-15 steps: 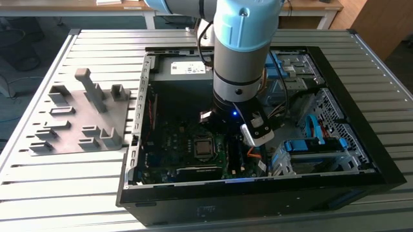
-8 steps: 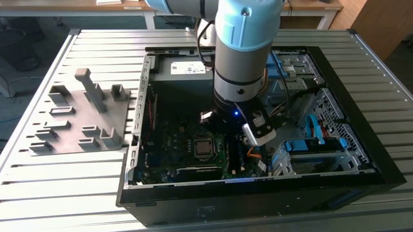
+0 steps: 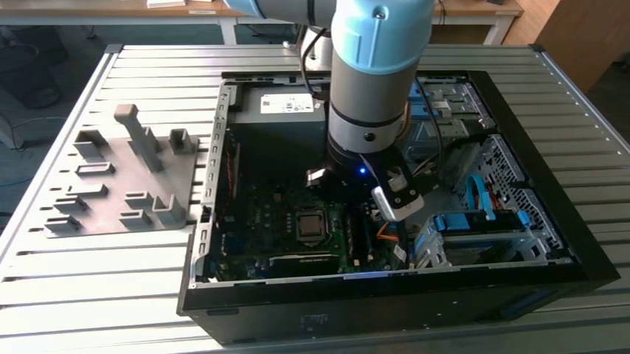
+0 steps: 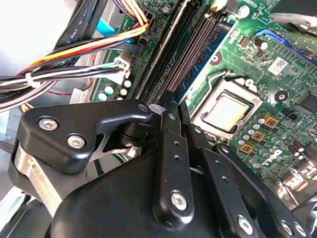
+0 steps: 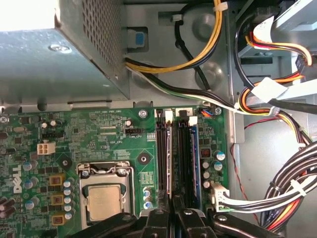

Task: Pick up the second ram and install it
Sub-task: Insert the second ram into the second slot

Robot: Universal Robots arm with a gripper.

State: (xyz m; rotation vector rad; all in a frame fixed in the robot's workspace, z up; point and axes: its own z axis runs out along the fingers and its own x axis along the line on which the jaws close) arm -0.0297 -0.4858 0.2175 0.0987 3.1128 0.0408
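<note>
Ram (image 5: 170, 163) edge-on in my clenched gripper (image 5: 171, 214), over motherboard slots (image 5: 184, 158). Risk: misalignment with slot jams stick, bends contacts.

An open computer case (image 3: 551, 243) was laid flat on the slatted surface (image 3: 147, 66). Inside it, a green motherboard (image 5: 109, 134) with a processor socket (image 5: 104, 201) was seen just beside the end effector. Bundled coloured cables (image 5: 277, 198) were routed nearby. A grey fixture plate (image 3: 118, 184) was set well apart from the end effector, outside the case.
</note>
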